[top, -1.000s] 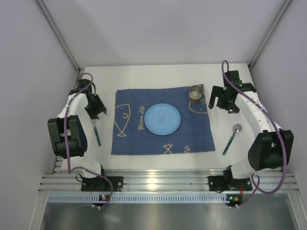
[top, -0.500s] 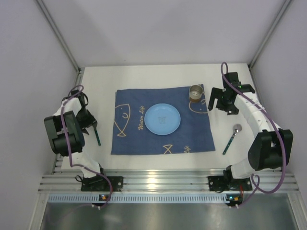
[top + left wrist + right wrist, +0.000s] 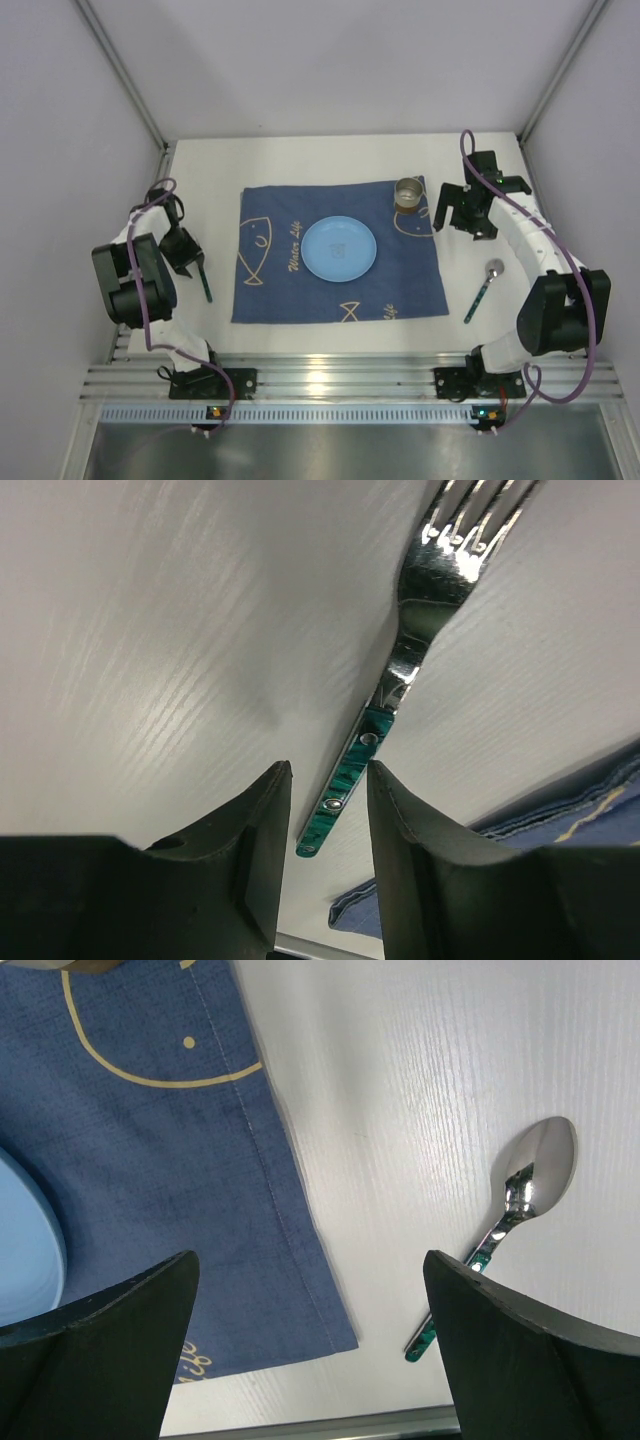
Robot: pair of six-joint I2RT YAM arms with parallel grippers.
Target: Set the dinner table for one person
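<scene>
The white dinner table (image 3: 320,160) carries a dark blue cloth with yellow fish drawings (image 3: 300,290). A light blue plate (image 3: 339,249) lies at the cloth's middle, and a metal cup (image 3: 409,194) stands on its far right corner. A fork with a green handle (image 3: 204,282) lies left of the cloth. My left gripper (image 3: 186,250) is low over it. In the left wrist view the jaws (image 3: 328,770) are slightly apart, either side of the fork's handle (image 3: 345,785). A green-handled spoon (image 3: 482,285) lies right of the cloth. My right gripper (image 3: 460,210) is wide open and empty beside the cup.
Grey enclosure walls stand close on the left, right and back. An aluminium rail (image 3: 330,380) with both arm bases runs along the near edge. The right wrist view shows the cloth's right edge (image 3: 290,1190), the plate's rim (image 3: 25,1250) and the spoon (image 3: 510,1210).
My left arm has folded back and brought its gripper down nearer the fork. My right gripper has stayed in place. The objects have not moved.
</scene>
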